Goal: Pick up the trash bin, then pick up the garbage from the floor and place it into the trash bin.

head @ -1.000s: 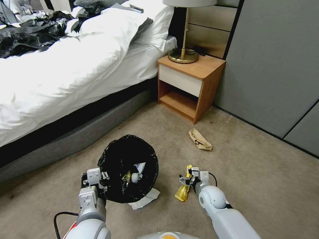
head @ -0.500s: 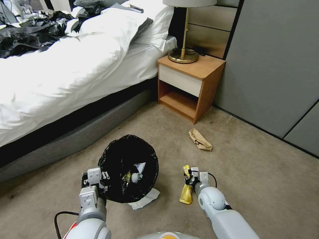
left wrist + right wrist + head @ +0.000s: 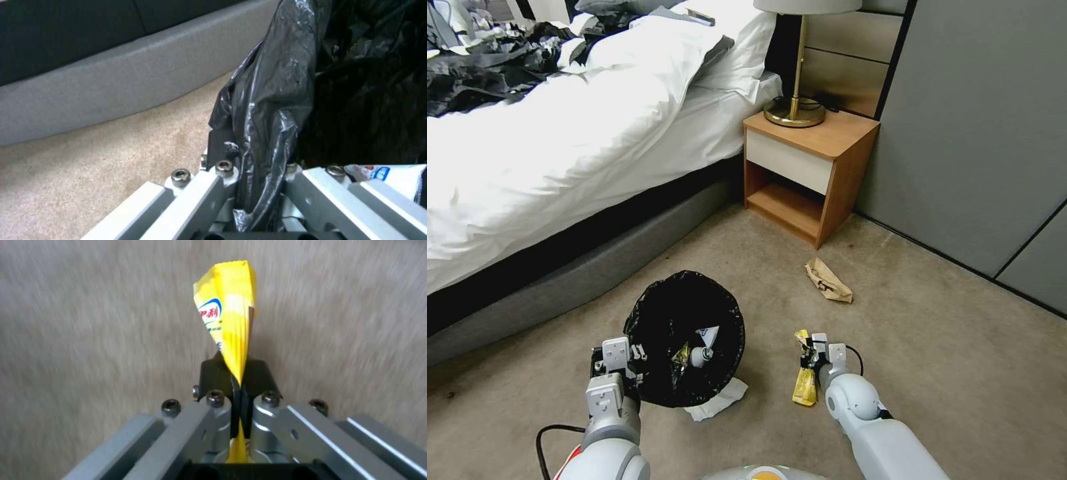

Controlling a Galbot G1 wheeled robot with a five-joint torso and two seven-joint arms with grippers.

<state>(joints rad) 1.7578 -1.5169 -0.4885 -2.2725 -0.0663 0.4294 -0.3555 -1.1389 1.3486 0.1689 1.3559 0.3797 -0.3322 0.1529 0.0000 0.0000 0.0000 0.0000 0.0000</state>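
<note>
Right wrist view: right gripper (image 3: 240,386) clamps yellow wrapper (image 3: 228,320); left gripper (image 3: 249,173) pinches trash bin (image 3: 276,100) rim.

Glossy crinkled black plastic bin liner (image 3: 267,100), shiny yellow foil wrapper (image 3: 229,323), rough matt carpet (image 3: 960,373).

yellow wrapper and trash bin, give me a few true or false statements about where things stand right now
1. The right gripper is shut on the yellow wrapper. True.
2. The brown paper is already inside the trash bin. False: it lies on the carpet near the nightstand.
3. The left gripper grips the bin's bag-lined rim. True.
4. The bin is empty. False: a small bottle and a wrapper lie inside.
5. A white tissue lies on the floor at the bin's edge. True.
</note>
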